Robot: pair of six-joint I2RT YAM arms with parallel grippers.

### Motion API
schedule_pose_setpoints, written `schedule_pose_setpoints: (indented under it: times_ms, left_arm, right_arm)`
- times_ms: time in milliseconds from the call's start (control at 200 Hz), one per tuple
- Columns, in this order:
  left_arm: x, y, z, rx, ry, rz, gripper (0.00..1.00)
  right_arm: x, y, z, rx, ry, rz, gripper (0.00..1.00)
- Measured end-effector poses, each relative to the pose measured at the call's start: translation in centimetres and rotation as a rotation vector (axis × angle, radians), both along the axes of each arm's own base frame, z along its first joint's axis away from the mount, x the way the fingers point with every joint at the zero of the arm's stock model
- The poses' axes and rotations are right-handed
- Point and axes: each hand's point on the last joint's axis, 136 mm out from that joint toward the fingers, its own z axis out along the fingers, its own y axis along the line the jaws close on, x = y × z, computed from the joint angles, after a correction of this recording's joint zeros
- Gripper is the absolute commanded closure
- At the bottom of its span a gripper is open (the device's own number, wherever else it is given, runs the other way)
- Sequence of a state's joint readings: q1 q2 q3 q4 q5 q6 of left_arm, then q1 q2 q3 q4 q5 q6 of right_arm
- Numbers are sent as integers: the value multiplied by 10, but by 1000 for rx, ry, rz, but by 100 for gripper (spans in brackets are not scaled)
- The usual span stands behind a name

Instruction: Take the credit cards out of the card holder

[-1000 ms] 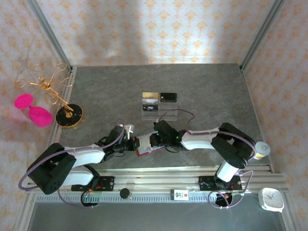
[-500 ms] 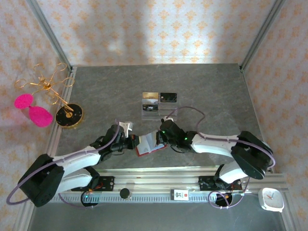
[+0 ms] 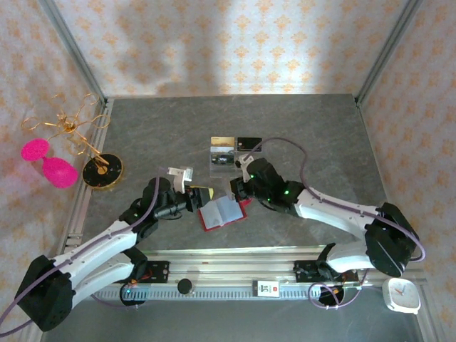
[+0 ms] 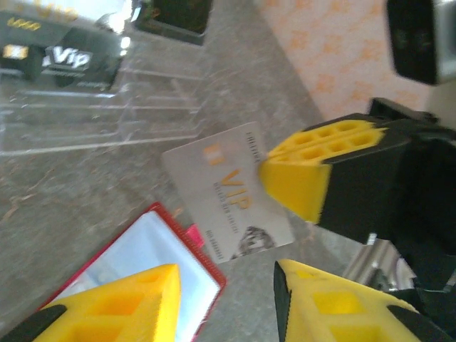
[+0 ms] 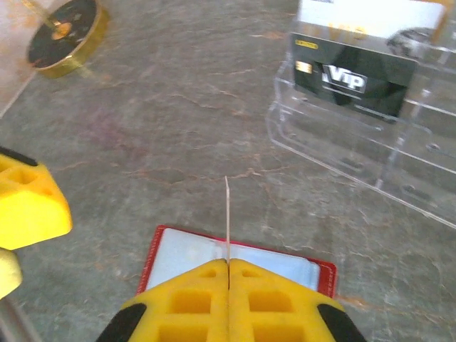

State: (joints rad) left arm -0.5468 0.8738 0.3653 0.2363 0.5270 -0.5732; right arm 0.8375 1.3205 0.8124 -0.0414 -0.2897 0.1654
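Right wrist view: right claw pinches a thin whitish plastic card above the open red folding wallet on the tabletop (left claw spread nearby). Extraction step, I'd say; next, carry it aside.

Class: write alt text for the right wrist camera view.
The right gripper pinches a thin card edge-on above the open red wallet. A clear stand holding a black card sits behind on the grey table.
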Motion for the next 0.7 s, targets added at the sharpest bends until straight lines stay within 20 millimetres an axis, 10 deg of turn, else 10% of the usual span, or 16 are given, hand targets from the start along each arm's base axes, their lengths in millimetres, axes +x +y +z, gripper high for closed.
schedule_pose_setpoints:
  times_ms: [335,701]
  left_arm:
    - [-15,-6,58,-172,-171,-67,57]
    - [-16,3,72,-146,-162,-28,57]
  right_arm:
    - [-7,12,39,27,-41,164,100]
    - [73,9,80,-111,-236,256,100]
